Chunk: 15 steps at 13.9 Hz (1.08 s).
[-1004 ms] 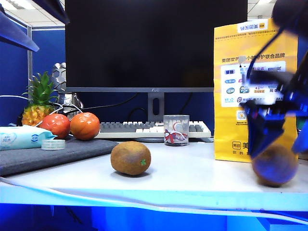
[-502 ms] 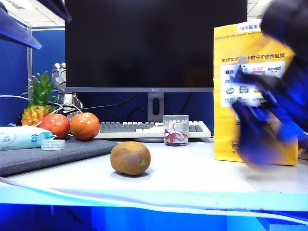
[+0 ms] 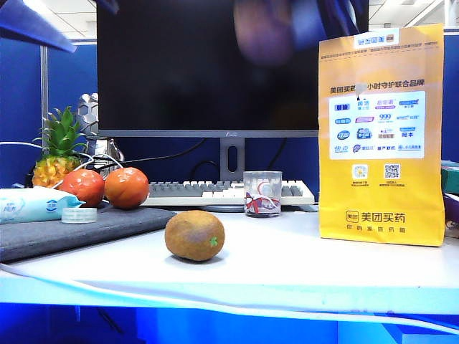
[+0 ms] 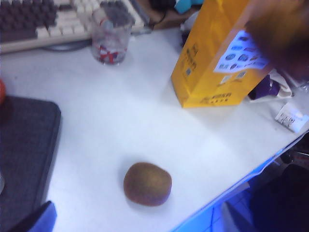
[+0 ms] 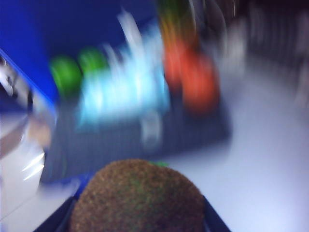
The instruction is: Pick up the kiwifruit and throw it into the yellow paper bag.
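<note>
- Exterior view: I see the right arm up high, a motion-blurred blue mass in front of the dark monitor, with a brownish-purple blob there that I take to be the kiwifruit. It hangs in the air, beside the top of the yellow paper bag, not yet over its mouth. The bag stands upright on the white worktop. A second, olive-brown kiwifruit with a green speck lies on the worktop, apart from the bag.
- Left wrist view: I look down on the speckled fruit, the bag and a glass cup. The tips of the left gripper's jaws show at the bottom edge of the frame; the rig reports them spread wide, and nothing is held there.
- Right wrist view: the fuzzy kiwifruit fills the near edge, seated in the right gripper, whose jaws are clamped on its sides. The background is smeared.
- Handling, as I judge it: light, firm, slightly yielding, with fuzzy skin that gives good friction. A hold across the short waist suits it.
</note>
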Each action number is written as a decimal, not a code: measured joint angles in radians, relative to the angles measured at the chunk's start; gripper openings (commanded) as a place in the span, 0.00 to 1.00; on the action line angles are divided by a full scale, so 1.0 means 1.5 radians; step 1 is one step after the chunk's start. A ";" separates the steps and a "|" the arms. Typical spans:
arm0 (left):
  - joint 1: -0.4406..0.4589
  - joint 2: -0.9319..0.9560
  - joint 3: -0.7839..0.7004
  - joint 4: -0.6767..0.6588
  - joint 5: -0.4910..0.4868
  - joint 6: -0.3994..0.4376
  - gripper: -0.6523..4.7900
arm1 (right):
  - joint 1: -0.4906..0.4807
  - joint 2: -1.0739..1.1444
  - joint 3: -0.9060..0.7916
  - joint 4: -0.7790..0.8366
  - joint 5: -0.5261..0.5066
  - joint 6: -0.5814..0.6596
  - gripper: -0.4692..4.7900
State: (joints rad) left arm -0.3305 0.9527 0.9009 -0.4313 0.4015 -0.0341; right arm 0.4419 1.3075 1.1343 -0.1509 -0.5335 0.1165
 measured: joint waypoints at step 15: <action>0.000 0.000 0.000 0.006 0.000 0.000 1.00 | -0.104 0.000 0.141 -0.167 0.446 -0.284 1.00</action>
State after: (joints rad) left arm -0.3302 0.9527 0.9009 -0.4229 0.4019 -0.0345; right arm 0.2863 1.3071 1.3464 -0.4019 0.1349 -0.3088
